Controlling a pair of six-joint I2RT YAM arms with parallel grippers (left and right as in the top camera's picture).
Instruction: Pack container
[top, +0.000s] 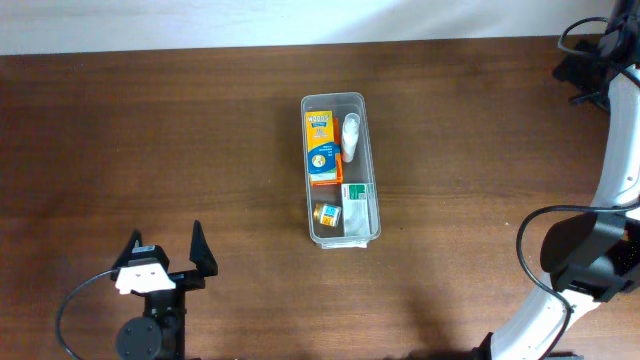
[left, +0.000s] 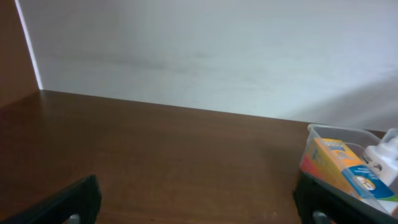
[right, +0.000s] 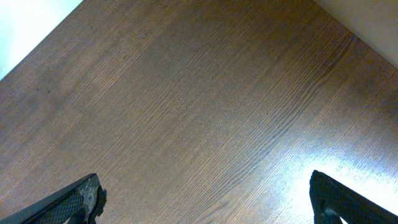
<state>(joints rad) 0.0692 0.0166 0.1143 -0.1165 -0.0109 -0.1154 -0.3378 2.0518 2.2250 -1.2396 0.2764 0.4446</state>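
The clear container (top: 333, 97) sits in the middle of the desk (top: 150, 130) with an orange box (top: 321, 147) inside. The left tool (top: 167, 252) and right tool (right: 205, 202) are spread wide, holding nothing.

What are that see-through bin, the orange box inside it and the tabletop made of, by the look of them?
The bin looks like clear, glossy plastic: its contents show through the walls. The orange box seems to be printed cardboard, flat-faced with crisp edges. The table looks like dark wood or a wood-look veneer, with fine grain lines and a slight sheen.
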